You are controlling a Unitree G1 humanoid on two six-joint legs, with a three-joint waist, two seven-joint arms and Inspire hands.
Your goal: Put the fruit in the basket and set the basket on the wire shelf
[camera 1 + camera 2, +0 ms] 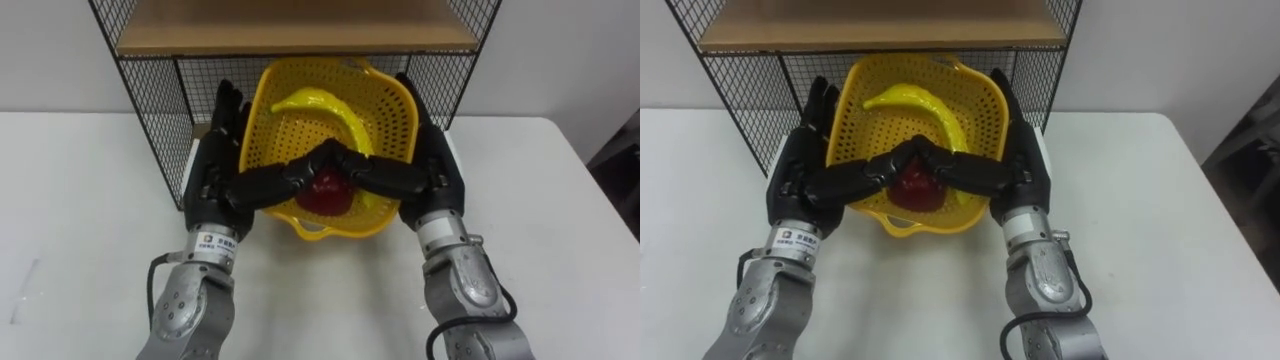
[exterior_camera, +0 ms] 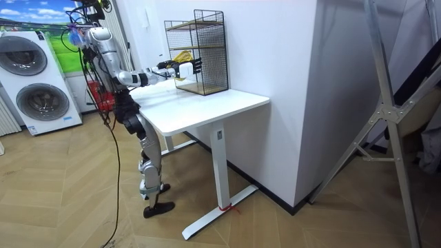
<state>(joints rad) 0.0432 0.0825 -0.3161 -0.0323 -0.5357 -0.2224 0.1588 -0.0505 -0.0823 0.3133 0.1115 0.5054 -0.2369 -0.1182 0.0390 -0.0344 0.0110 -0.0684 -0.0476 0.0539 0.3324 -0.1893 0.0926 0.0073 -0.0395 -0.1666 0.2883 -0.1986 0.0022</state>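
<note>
A yellow perforated basket (image 1: 395,95) is held between my two hands at the mouth of the black wire shelf (image 1: 150,90), its far part under the shelf's wooden board (image 1: 290,30). Inside lie a yellow banana (image 1: 320,102) and a dark red fruit (image 1: 328,192). My left hand (image 1: 215,170) presses the basket's left side with straight fingers. My right hand (image 1: 432,160) does the same on the right side. Both thumbs reach over the near rim and meet above the red fruit, partly hiding it. The basket tips toward me.
The shelf stands at the back of a white table (image 1: 90,200), against a white wall. In the room view I stand at the table's (image 2: 207,107) left end, arms stretched to the shelf (image 2: 203,52). Washing machines (image 2: 38,83) stand behind me.
</note>
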